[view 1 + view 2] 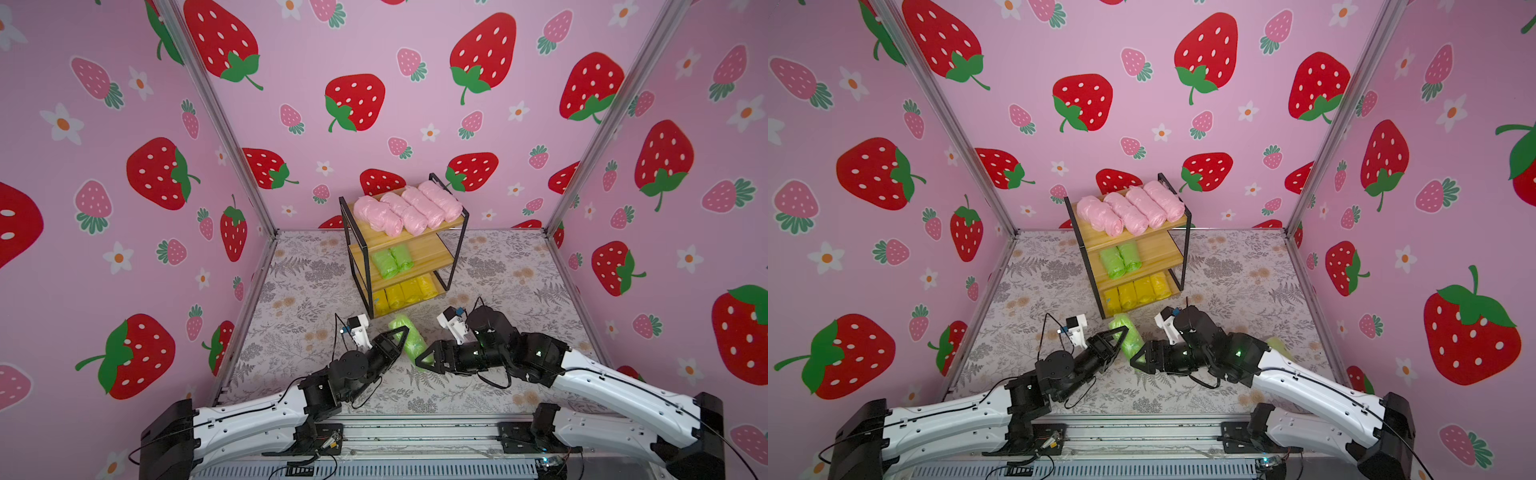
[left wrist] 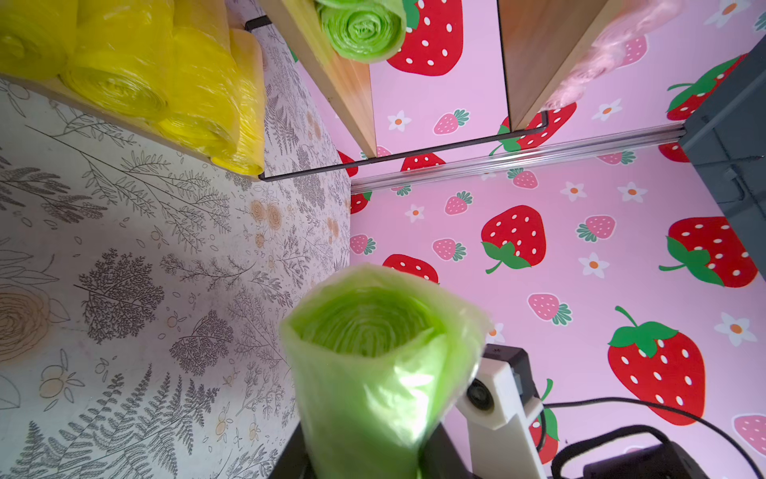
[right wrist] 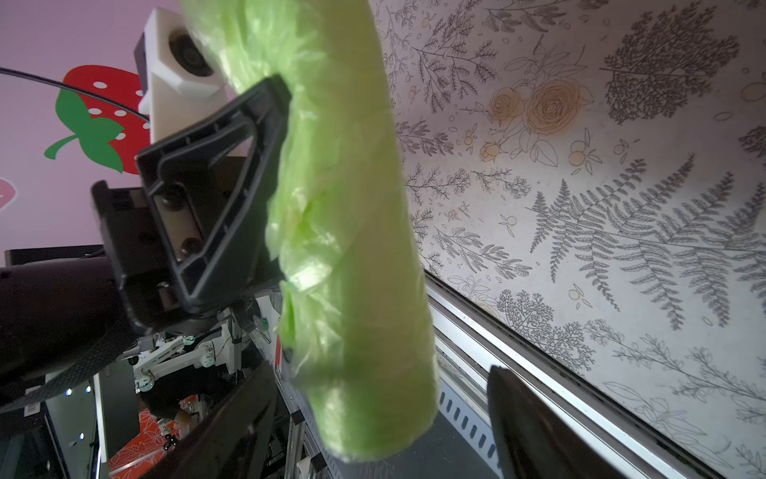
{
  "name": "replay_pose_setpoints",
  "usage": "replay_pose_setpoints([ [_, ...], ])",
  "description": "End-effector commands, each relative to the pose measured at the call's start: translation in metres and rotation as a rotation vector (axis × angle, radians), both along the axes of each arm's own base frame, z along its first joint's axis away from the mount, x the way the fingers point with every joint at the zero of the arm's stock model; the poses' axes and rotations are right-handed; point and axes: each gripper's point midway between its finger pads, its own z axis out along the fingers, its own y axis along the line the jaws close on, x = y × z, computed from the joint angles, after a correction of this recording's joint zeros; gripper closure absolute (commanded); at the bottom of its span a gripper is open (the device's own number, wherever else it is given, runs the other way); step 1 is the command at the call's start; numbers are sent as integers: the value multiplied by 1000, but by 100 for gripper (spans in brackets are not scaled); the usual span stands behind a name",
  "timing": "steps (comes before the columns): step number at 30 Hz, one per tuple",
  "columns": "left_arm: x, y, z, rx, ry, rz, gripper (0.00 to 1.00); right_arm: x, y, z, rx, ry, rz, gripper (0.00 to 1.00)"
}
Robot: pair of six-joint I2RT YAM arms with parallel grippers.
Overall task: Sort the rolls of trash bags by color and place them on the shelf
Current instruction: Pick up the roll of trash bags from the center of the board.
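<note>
The light green crinkly plastic roll of trash bags (image 1: pixel 409 341) is held just in front of the three-tier wooden shelf with the black frame (image 1: pixel 437 255), long axis pointed roughly at it. It's clamped side-on by the left end effector (image 1: pixel 399 337), while its near end is straddled by the right end effector (image 1: pixel 422 360), jaws spread, so a handover looks likely.

Both top views look down from high before the shelf (image 1: pixel 432 257). The left wrist view faces it closely past a green roll (image 2: pixel 373 373); the right wrist view faces away, sharing that roll.
</note>
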Motion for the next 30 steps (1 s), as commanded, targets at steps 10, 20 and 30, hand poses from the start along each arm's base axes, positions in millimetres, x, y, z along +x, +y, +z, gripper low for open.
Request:
replay_pose_setpoints([
  [10, 0, 4, 15, -44, -30, 17, 100, 6, 20, 16, 26, -44, 8, 39],
  [20, -1, 7, 14, -48, -29, 22, 100, 3, 25, 19, 39, -34, 20, 94],
  [30, -4, 18, 14, -22, -22, 38, 4, 21, -13, 23, -99, -142, -40, 100],
])
